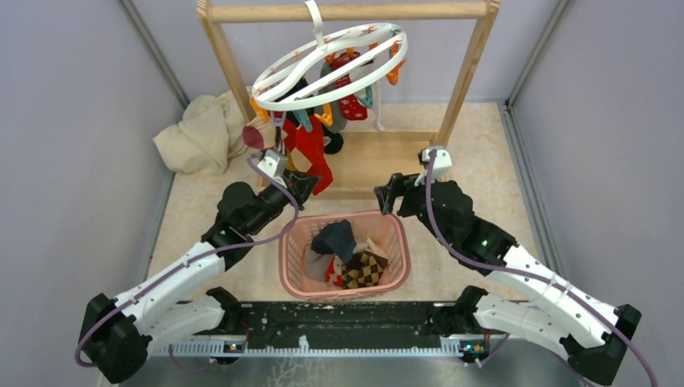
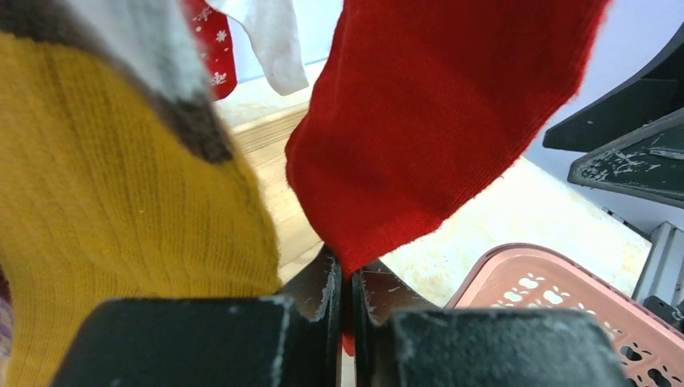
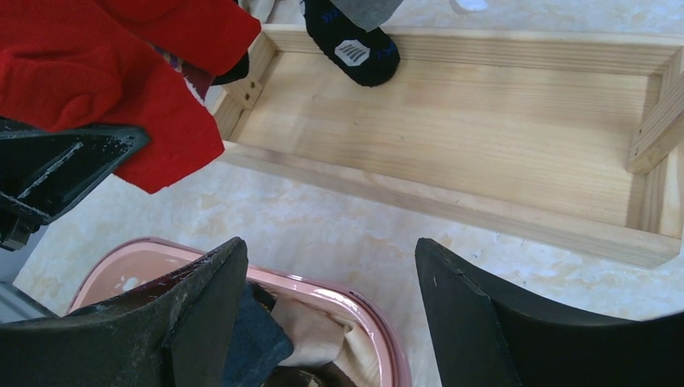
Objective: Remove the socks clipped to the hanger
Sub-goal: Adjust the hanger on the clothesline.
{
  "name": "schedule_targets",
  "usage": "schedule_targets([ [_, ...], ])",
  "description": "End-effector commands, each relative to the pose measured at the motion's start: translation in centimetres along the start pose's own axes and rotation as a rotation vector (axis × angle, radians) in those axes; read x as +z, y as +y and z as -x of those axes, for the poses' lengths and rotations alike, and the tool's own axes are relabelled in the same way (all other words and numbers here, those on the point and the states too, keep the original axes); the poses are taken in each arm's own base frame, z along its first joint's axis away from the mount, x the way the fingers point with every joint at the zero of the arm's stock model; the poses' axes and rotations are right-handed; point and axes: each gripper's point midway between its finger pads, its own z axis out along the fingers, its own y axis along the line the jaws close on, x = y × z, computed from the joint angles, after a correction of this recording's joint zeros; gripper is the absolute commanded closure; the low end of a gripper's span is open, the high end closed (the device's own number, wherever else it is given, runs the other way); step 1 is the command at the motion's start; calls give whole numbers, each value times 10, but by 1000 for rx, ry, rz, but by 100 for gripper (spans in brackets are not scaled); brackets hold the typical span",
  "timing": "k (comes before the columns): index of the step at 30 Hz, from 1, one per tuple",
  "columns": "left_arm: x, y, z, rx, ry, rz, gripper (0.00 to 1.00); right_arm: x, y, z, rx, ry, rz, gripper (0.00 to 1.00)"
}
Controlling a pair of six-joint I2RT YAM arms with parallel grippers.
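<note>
Beige table point(image 1: 500, 161), red sock point(image 2: 435, 121) in left pincer point(image 2: 345, 282)

Left wrist view: the red sock point(image 2: 435, 121) runs off the top edge, and we lose its lowest tip between the fingers of the left gripper point(image 2: 347, 282). The mustard sock point(image 2: 105, 210) is blurred and cut by the left edge. Right wrist view: the bottom edge cuts the pink basket point(image 3: 314, 284). Top view: we cannot tell which clips point(image 1: 394, 74) hold which socks point(image 1: 352, 105).
</note>
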Motion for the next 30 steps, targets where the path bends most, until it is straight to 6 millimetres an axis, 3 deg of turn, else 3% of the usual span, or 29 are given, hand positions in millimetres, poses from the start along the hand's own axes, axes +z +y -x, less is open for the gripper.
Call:
schedule_targets([
  [1, -5, -10, 14, -20, -16, -36, 94, -2, 11, 19, 33, -43, 38, 23],
  [4, -7, -9, 10, -28, -1, -30, 100, -2, 13, 19, 32, -40, 48, 23],
  [12, -2, -20, 0, 40, 57, 37, 100, 0, 29, 29, -25, -30, 111, 27],
  [19, 14, -46, -8, 183, 135, 123, 99, -9, 23, 70, -126, -100, 54, 30],
  [24, 23, -43, -3, 234, 165, 215, 100, -20, 22, 96, -172, -145, 37, 30],
  [30, 33, -37, -5, 344, 241, 353, 100, -26, 26, 115, -203, -167, 44, 30],
])
